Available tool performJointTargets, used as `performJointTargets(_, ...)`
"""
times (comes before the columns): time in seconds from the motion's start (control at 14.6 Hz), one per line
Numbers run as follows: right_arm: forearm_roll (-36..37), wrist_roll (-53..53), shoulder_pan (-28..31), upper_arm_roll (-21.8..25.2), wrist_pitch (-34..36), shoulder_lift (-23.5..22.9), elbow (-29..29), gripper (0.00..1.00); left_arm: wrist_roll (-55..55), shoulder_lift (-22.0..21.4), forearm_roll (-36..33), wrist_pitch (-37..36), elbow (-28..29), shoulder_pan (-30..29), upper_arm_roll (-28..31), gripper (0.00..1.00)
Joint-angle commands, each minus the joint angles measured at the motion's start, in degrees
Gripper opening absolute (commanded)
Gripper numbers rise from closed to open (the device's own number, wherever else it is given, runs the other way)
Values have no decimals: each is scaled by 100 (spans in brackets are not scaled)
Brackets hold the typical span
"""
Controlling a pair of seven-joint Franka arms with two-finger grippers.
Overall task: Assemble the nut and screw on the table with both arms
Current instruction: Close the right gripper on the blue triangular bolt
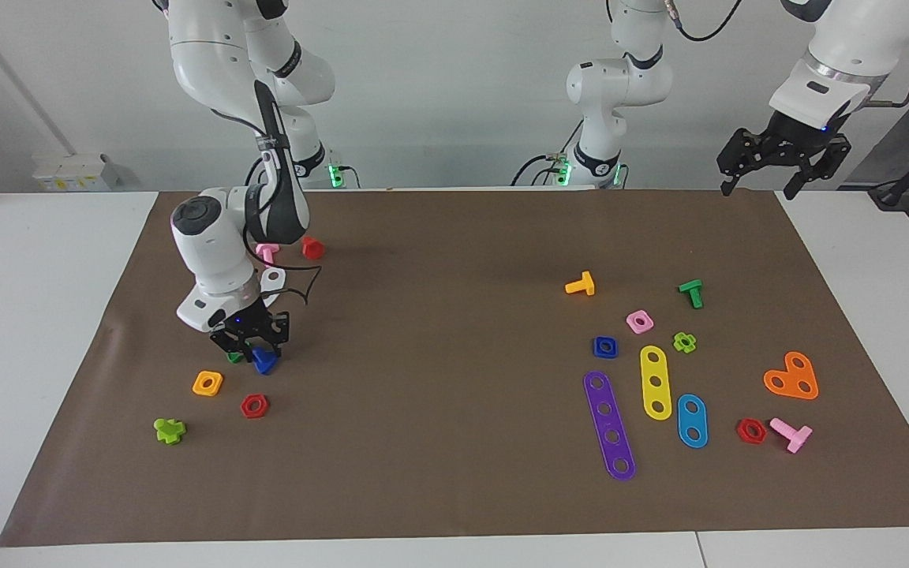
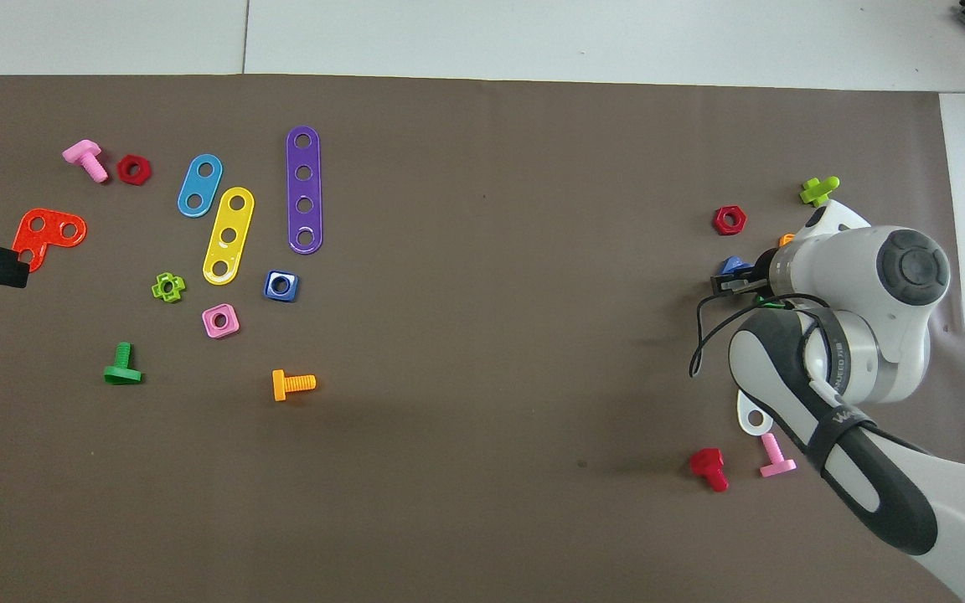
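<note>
The screw (image 1: 265, 361), dark blue with a triangular head, sits between the fingers of the right gripper (image 1: 253, 347) at the right arm's end of the table (image 1: 454, 489). We see the gripper low over the brown mat with its fingers closed partway around the screw; whether the screw is lifted or touching the mat we cannot tell. Just beside it a small green piece (image 1: 234, 357) peeks out from under the gripper. An orange-yellow square nut (image 1: 207, 383) and a red hex nut (image 1: 254, 405) lie near, farther from the robots, and a lime green piece (image 1: 170, 430) lies farther still.

We find the nut (image 1: 604, 346), dark blue and square with a round hole, lying flat on the mat toward the left arm's end, well apart from the screw. A pink square nut (image 1: 639, 321) lies near it, nearer to the robots, and a purple strip (image 1: 609, 424) and a yellow strip (image 1: 655, 382) lie beside it, farther from the robots.

The left gripper (image 1: 762, 188) waits raised over the mat at the left arm's end, about midway along that side, its fingers spread wide and holding nothing.
</note>
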State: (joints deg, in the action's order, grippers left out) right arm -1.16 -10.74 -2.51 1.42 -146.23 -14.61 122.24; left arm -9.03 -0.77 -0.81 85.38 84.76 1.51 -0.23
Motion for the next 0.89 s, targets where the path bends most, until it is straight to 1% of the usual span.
performJointTargets(0.0, -147, -148, 49, -45, -37, 2, 28, 81, -47, -134, -51, -39, 147, -63, -39, 100)
performJointTargets(0.07, -147, -148, 49, -45, -37, 10, 28, 84, -47, -134, -51, -39, 147, -63, -39, 100)
performJointTargets(0.14, -156, -148, 49, -45, -37, 2, 28, 85, -47, -134, -51, -39, 147, -63, -39, 100)
performJointTargets(0.34, -165, -130, 49, -45, -81, -25, -16, 85, -47, -134, -51, -39, 147, -63, -39, 100)
performJointTargets(0.41, -165, -121, 49, -45, -90, -25, -16, 81, -47, -134, -51, -39, 147, -63, -39, 100)
performJointTargets(0.48, -165, -121, 49, -45, -151, -42, -16, 70, -47, -134, -51, -39, 147, -63, -39, 100)
performJointTargets(0.62, -174, -121, 58, -36, -309, -95, -16, 56, -47, -134, -51, -39, 147, -63, -39, 100)
performJointTargets(0.82, -174, -33, 58, -36, -319, -95, -16, 51, -47, -134, -51, -39, 147, -63, -39, 100)
